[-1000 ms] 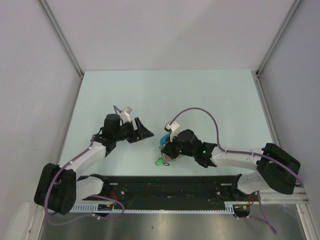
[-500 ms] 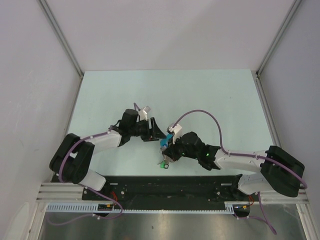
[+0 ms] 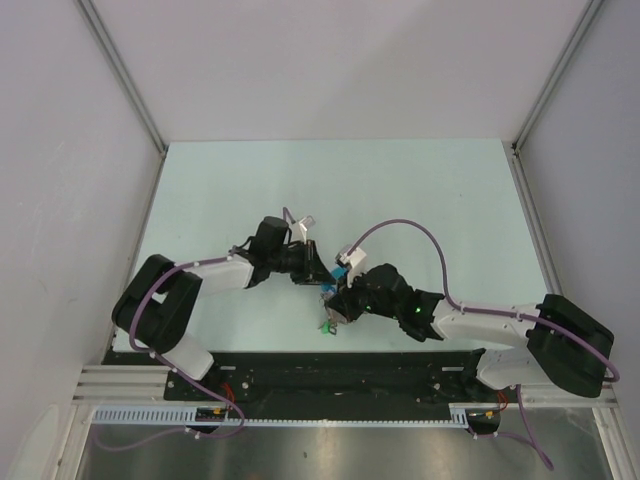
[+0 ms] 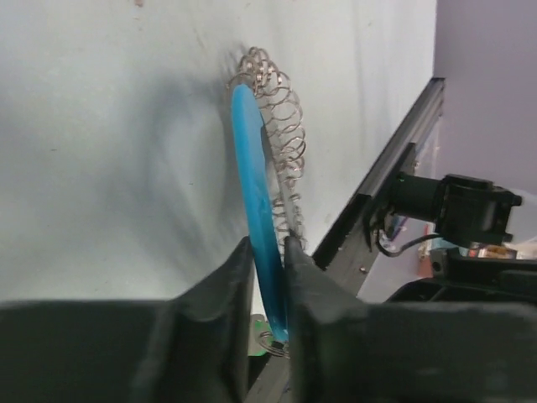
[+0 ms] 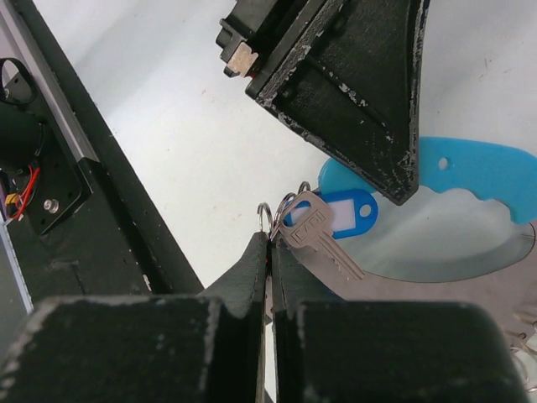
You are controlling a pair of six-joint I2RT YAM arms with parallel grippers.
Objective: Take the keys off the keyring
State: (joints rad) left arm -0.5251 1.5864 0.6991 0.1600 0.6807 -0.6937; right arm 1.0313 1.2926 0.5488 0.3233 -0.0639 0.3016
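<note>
Keyring (image 5: pixel 265 211) seemingly nipped in right pincer (image 5: pixel 268 242), left pincer (image 4: pixel 267 248) clamps blue piece (image 4: pixel 252 168) over pale table (image 3: pixel 420 190)

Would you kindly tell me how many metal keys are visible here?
1: a silver key hangs from the keyring pinched in the right gripper, beside a blue tag. Others may be hidden.

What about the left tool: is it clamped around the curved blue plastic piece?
Yes, the left wrist view shows the left tool with its fingers pressed on either side of the curved blue plastic piece.
</note>
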